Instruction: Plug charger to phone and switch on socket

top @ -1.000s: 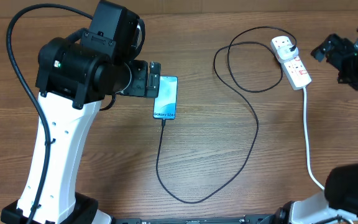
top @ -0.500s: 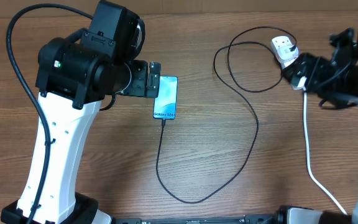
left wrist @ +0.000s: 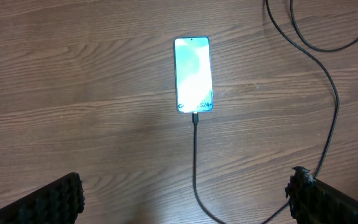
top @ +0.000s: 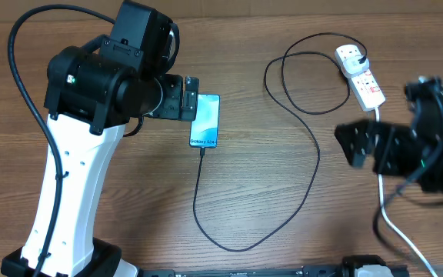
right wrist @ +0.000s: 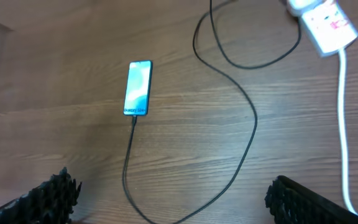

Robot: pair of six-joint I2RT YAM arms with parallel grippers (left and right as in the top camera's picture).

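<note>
Since half a second ago, the right gripper has drawn back from the socket and now hovers nearer the front of the worktop. Its fingers are spread wide and hold nothing. The left gripper has not moved. It is also wide open and empty, and from overhead it appears just left of the phone. The phone lies flat with its screen lit. The charger is plugged into its near end, and the black cable loops away to the white plug adapter seated in the socket, at the far right.
</note>
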